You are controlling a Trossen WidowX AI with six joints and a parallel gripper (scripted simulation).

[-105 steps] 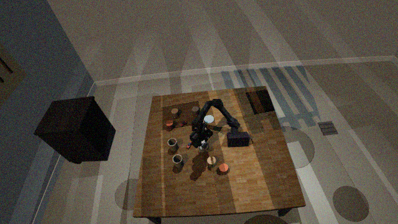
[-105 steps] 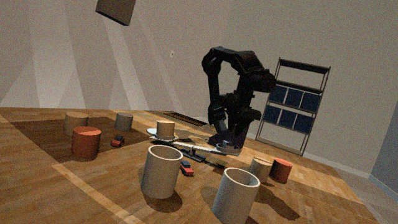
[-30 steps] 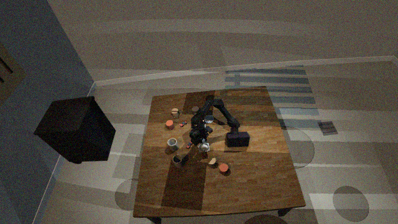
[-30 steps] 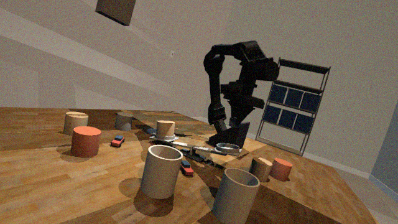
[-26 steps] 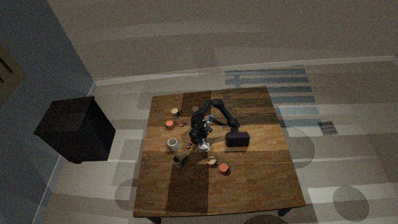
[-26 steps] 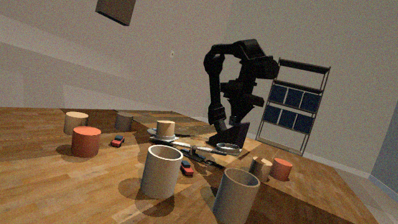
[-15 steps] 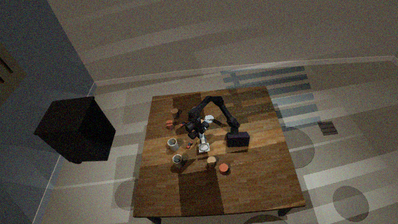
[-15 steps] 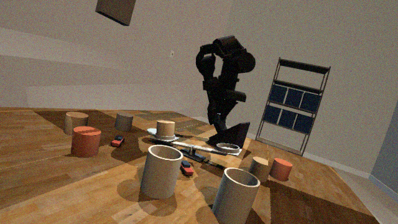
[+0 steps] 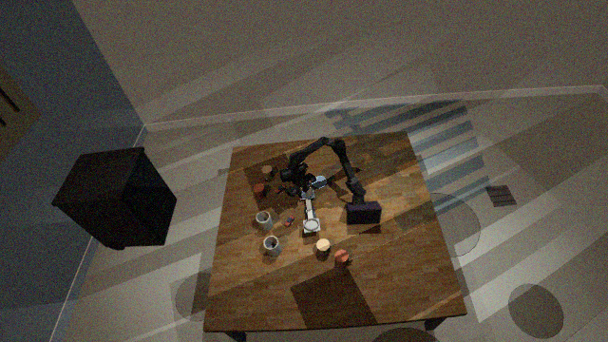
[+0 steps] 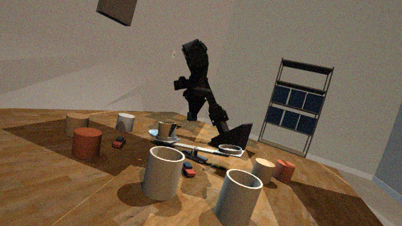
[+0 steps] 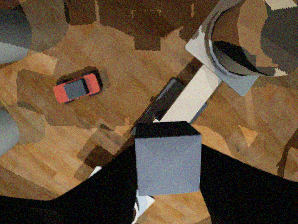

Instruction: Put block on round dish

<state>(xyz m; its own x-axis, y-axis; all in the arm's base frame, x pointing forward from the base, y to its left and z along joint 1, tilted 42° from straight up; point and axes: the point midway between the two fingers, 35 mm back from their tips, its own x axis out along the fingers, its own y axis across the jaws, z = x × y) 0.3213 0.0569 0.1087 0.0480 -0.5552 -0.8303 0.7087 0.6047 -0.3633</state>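
My gripper (image 11: 164, 151) (image 10: 191, 117) is shut on a grey-blue block (image 11: 167, 152) and holds it in the air above the balance beam (image 11: 192, 97) (image 10: 201, 150) (image 9: 309, 207). One cup (image 10: 166, 129) (image 11: 239, 42) stands on the far end of the balance. The near end (image 10: 230, 148) (image 9: 312, 224) carries only a low ring, with no cup on it. The light blue round dish (image 10: 152, 132) (image 9: 319, 181) lies on the table just beyond the standing cup, partly hidden by it. In the top view the block is too small to make out.
Two open grey cylinders (image 10: 162, 172) (image 10: 239, 194) stand near the front. Red (image 10: 86, 142) (image 10: 285, 170) and tan (image 10: 76, 123) (image 10: 263, 169) cylinders, a grey one (image 10: 125, 122) and small toy cars (image 11: 77, 87) (image 10: 188, 169) lie around. The arm's base (image 9: 363, 212) is at the right.
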